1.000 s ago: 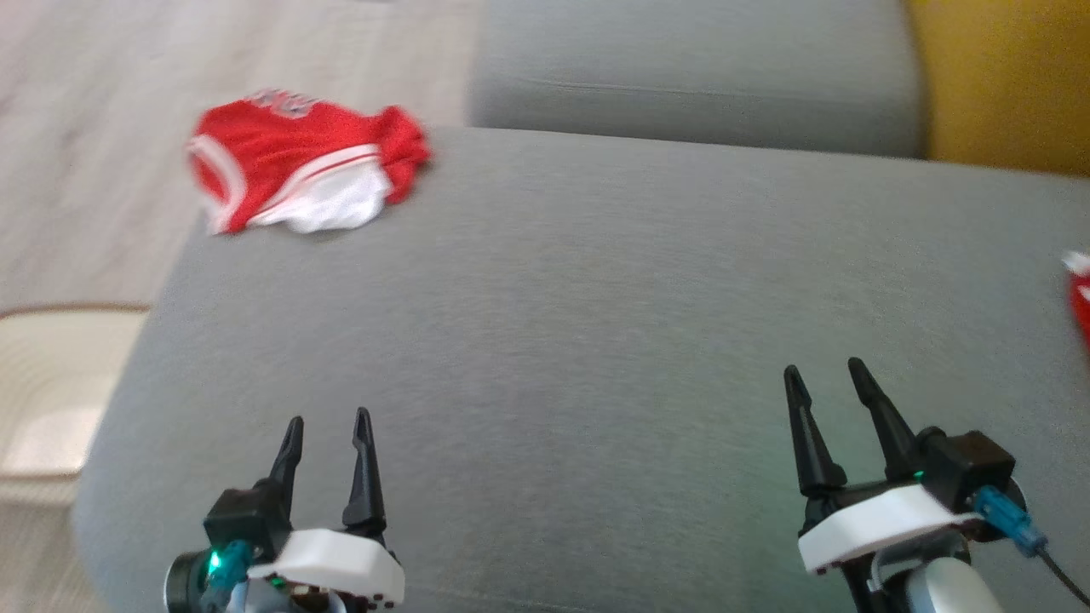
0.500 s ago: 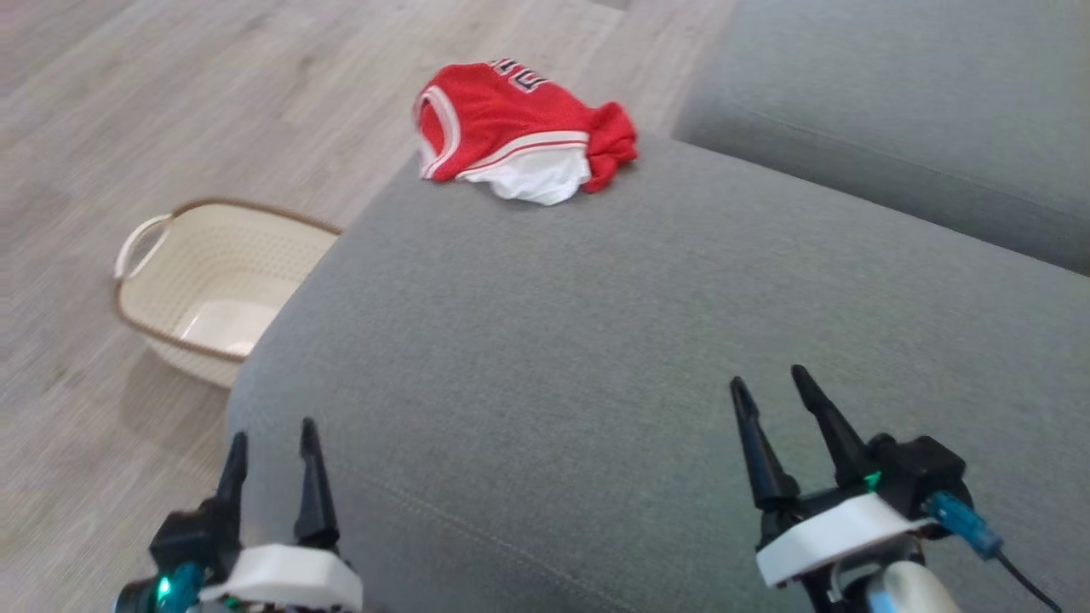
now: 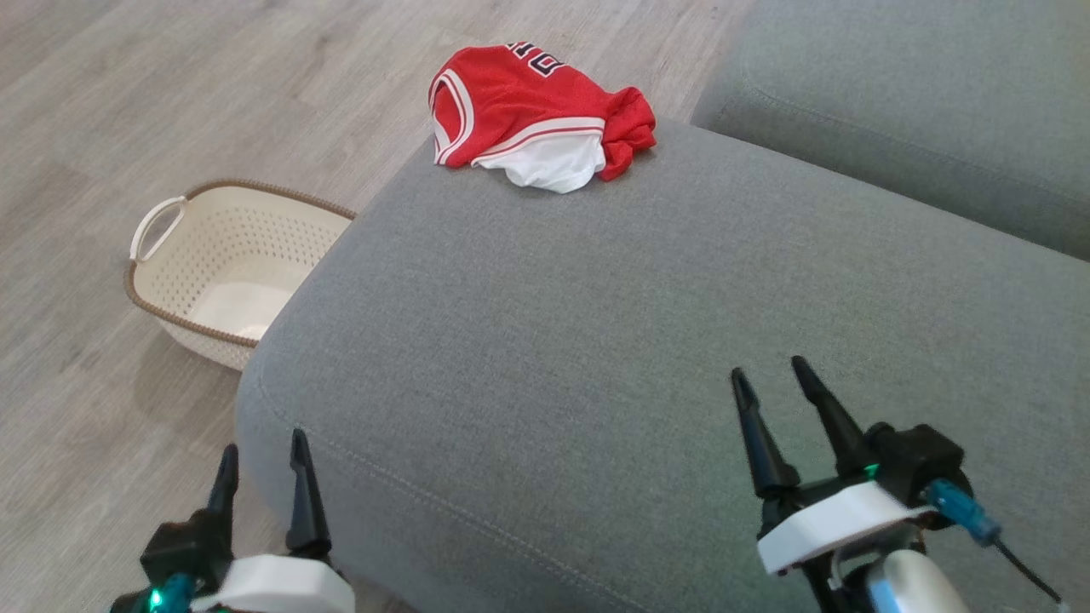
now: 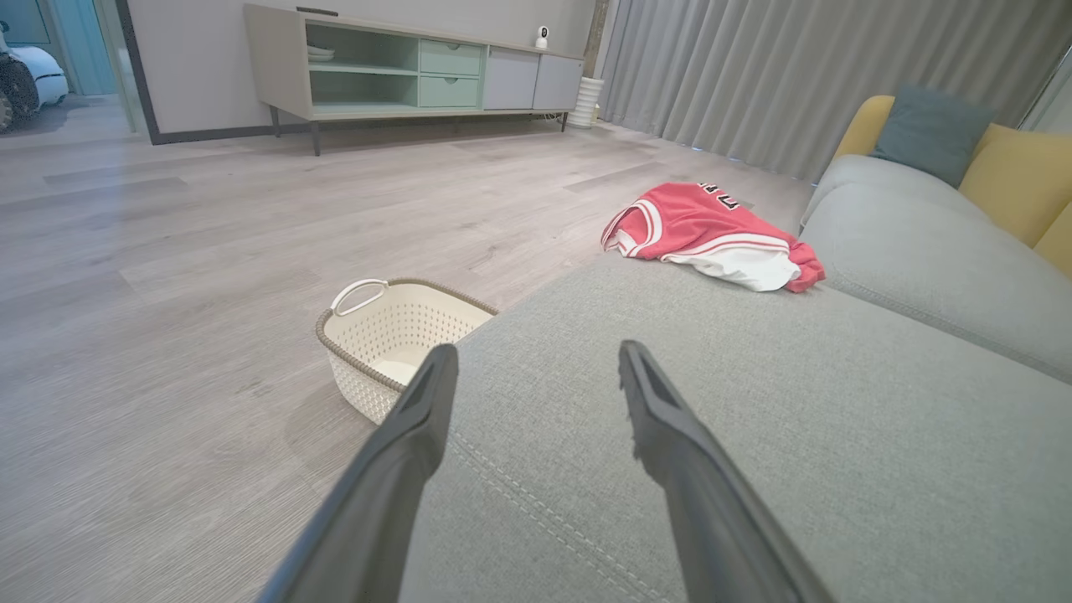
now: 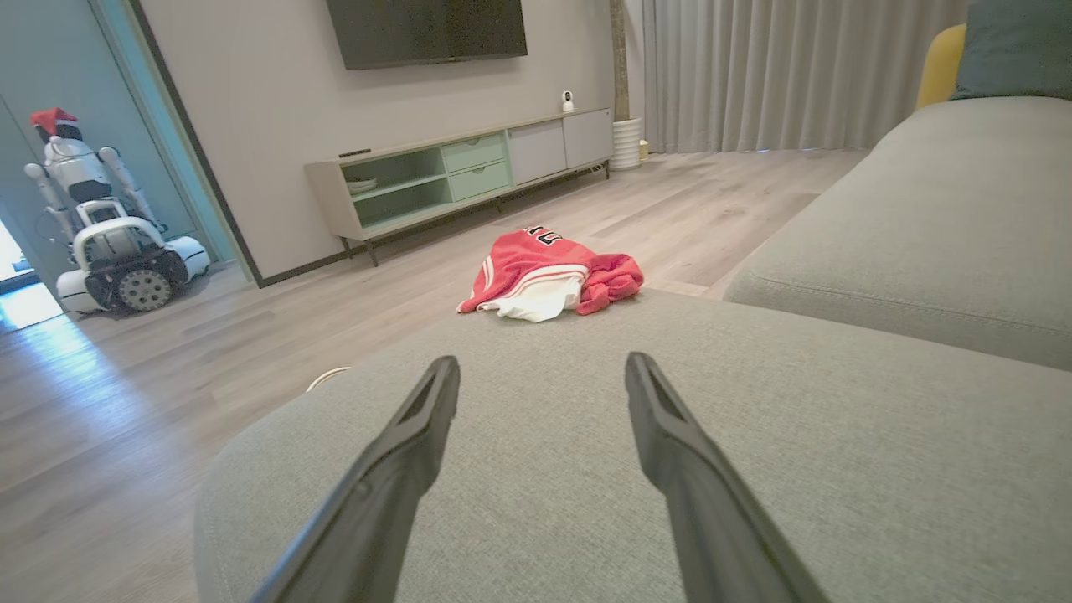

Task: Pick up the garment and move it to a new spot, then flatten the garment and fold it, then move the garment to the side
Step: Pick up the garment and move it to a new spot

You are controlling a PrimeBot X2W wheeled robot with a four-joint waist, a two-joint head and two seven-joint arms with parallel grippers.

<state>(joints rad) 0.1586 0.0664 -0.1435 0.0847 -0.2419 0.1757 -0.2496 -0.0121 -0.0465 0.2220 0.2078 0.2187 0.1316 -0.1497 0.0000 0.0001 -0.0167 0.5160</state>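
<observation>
1. Left gripper (image 3: 263,440): jaws wide apart with nothing between them, poised at the near left corner of the cushion (image 3: 596,340).
2. Right gripper (image 3: 768,368): also spread and empty, over the cushion's near part.
3. Garment (image 3: 528,111): a crumpled red-and-white jersey at the cushion's far left corner, well apart from both grippers, with bare grey fabric between.
4. Basket (image 3: 221,255): on the floor (image 3: 102,102), just beside the cushion's left side.
5. Change: over the last second the whole head view has swung left (the camera moved, not the cloth). This brought the basket in and shifted the garment from upper left toward top centre. Both grippers have stayed wide open.
6. Meaning: pick-up has not begun. The robot seems to be squaring up to the garment, and a long forward reach comes next, probably easiest for the left arm.
</observation>
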